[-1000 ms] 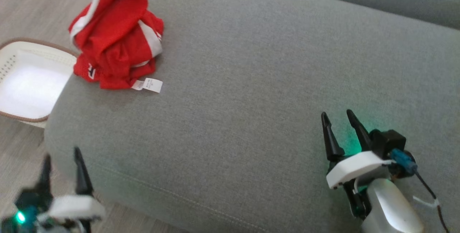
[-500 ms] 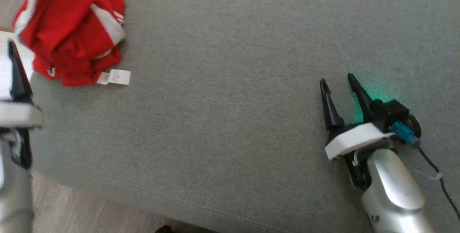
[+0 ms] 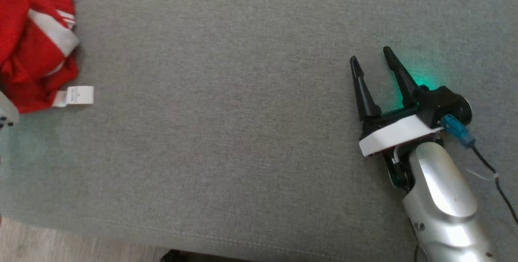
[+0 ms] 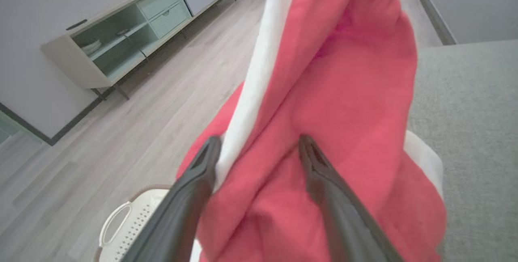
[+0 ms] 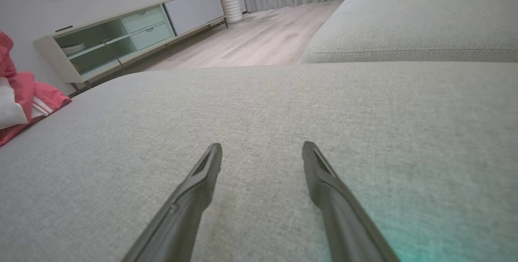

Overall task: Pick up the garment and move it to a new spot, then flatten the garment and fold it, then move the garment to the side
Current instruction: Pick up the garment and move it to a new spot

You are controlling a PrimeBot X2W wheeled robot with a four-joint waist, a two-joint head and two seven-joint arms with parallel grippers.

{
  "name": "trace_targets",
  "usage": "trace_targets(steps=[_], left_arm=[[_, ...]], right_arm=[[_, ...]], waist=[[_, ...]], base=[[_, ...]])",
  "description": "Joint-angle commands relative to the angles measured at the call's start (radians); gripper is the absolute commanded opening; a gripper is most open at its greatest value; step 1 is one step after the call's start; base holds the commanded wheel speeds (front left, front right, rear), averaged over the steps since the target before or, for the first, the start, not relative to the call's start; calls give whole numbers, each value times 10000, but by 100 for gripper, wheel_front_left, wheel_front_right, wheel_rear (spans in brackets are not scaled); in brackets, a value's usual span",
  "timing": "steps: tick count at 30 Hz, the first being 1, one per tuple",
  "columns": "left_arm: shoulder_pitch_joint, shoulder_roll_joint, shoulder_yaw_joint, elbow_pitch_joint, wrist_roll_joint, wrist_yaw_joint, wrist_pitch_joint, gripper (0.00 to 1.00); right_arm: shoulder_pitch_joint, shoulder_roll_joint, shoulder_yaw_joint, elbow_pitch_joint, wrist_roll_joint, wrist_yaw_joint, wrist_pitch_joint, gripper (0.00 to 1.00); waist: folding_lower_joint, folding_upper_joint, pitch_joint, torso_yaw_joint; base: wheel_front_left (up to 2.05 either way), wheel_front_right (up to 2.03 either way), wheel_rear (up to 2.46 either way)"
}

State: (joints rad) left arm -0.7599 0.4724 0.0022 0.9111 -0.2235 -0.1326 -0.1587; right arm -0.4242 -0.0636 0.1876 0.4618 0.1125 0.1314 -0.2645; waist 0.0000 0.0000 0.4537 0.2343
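The garment (image 3: 32, 64) is a crumpled red heap with white stripes and a white label (image 3: 75, 95), lying at the far left of the grey cushion (image 3: 226, 124) in the head view. In the left wrist view the garment (image 4: 344, 104) rises right in front of my left gripper (image 4: 260, 140), whose fingers stand open with the red cloth showing between them; I cannot tell whether they touch it. My right gripper (image 3: 370, 55) hovers open and empty low over the cushion's right part. In the right wrist view, that gripper (image 5: 262, 148) points across bare cushion, with the garment (image 5: 24, 92) far left.
A white perforated basket (image 4: 121, 229) stands on the wood floor (image 4: 141, 124) below the garment's side of the cushion. A low cabinet (image 5: 121, 39) lines the far wall. A second grey cushion (image 5: 404, 19) lies beyond the right gripper. The cushion's front edge (image 3: 243, 241) is near.
The head camera has swung, so the garment now sits at the picture's left edge. My left gripper moved level from the cushion's front-left corner to the garment. Both grippers stayed open.
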Motion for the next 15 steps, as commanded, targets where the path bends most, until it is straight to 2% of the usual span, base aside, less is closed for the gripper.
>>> trace_targets(steps=[1,4,5,6,11,15], left_arm=[[-218,733,324,61,-103,31,-24,100],[-368,699,309,676,-189,49,85,100],[-405,682,255,856,-185,47,124,55],[-446,644,248,1031,-242,45,149,0],[-712,705,44,1205,-108,111,-581,0],[-1271,908,-243,208,326,188,-992,0]], right_arm=[[243,-172,-19,327,-55,-7,27,100],[163,-211,-30,344,-27,-7,27,100],[126,-210,-27,353,-20,-7,27,100],[86,-201,-24,367,-13,-7,27,100],[29,-87,-1,403,108,-7,27,100],[135,-9,-50,425,226,-7,27,100]], waist=[[0,0,199,-172],[0,0,296,-251],[0,0,309,-269],[0,0,310,-285],[0,0,63,-344],[0,0,-370,-399]], base=[[0,0,0],[0,0,0],[0,0,0],[0,0,0],[0,0,0],[0,0,0]])
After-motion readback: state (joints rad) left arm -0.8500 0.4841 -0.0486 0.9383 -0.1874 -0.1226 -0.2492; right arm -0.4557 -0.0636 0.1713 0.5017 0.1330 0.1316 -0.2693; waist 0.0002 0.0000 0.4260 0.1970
